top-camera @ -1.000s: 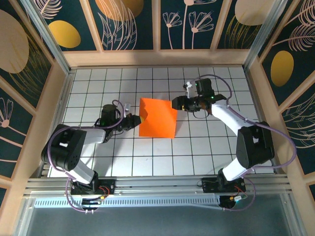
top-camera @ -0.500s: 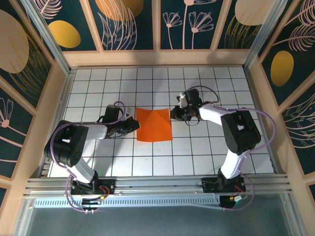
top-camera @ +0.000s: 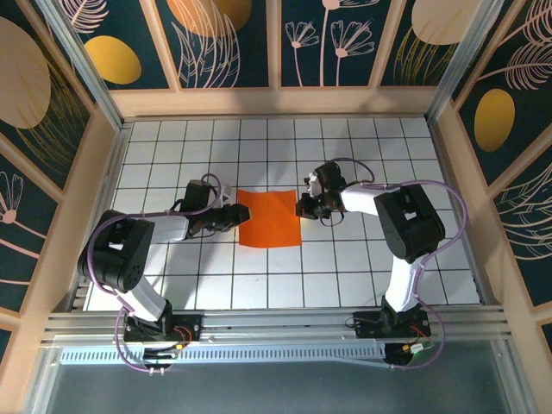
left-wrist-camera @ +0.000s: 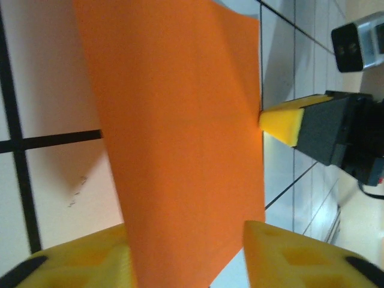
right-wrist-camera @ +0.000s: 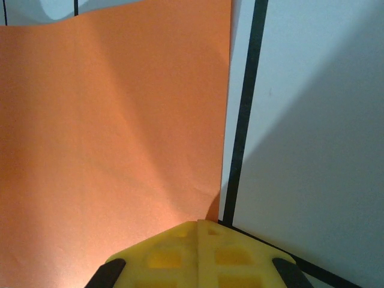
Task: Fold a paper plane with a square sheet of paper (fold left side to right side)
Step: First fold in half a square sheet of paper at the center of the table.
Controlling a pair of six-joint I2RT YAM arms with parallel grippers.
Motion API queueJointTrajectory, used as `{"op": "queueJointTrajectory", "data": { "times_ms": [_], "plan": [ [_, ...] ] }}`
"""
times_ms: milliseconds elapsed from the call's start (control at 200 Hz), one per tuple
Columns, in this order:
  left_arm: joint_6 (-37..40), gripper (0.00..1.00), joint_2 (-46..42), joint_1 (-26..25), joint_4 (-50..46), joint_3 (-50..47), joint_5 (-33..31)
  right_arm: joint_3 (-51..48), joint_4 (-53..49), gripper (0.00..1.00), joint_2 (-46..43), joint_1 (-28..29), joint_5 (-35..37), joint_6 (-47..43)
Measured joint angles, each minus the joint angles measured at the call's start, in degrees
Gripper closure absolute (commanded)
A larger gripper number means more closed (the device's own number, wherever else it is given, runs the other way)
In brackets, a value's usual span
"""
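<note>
The square sheet of paper (top-camera: 269, 219) is bright orange and lies with its right edge on the white grid table and its left edge still raised, between my two grippers. My left gripper (top-camera: 235, 215) is at its left edge. In the left wrist view this gripper (left-wrist-camera: 186, 233) stands open, and the sheet (left-wrist-camera: 180, 120) runs between its yellow fingers (left-wrist-camera: 294, 255). My right gripper (top-camera: 301, 207) is at the sheet's right edge. In the right wrist view its jaws (right-wrist-camera: 198, 224) are shut, the tip resting on the very edge of the paper (right-wrist-camera: 114, 132). That yellow tip (left-wrist-camera: 282, 123) also shows in the left wrist view.
The table (top-camera: 362, 267) is white with black grid lines. Wooden walls (top-camera: 276, 102) with dark patterned panels stand at the back and on both sides. Both arm bases sit on the rail (top-camera: 276, 326) at the near edge.
The paper, raised between both grippers a second ago, has come down at its right edge only. My left gripper has opened, my right gripper has shut and moved down-left.
</note>
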Motion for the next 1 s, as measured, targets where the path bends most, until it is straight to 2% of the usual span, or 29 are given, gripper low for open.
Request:
{"op": "queueJointTrajectory", "data": {
  "times_ms": [295, 561, 641, 756, 1001],
  "plan": [
    [-2.32, 0.4, 0.0, -3.43, 3.37, 2.43, 2.23, 0.0, 0.02, 0.94, 0.0, 0.04, 0.09, -0.04],
    [-4.26, 0.42, 4.39, -7.85, 7.19, 6.69, 2.47, -0.63, 1.7, 0.92, 0.0, 0.04, -0.22, 0.17],
    [-4.9, 0.47, 6.91, -9.09, 7.67, 7.89, 2.43, -1.18, 3.08, 0.92, -0.02, 0.04, -0.81, 0.57],
    [-5.14, 0.6, 9.25, -10.54, 7.63, 9.09, 2.43, -2.05, 4.76, 0.92, -0.13, -0.09, -1.75, 1.49],
    [-5.11, 0.86, 10.25, -11.58, 7.61, 10.56, 1.84, -5.49, 8.0, 0.65, -4.07, -2.25, -5.11, 3.23]
  ]
}}
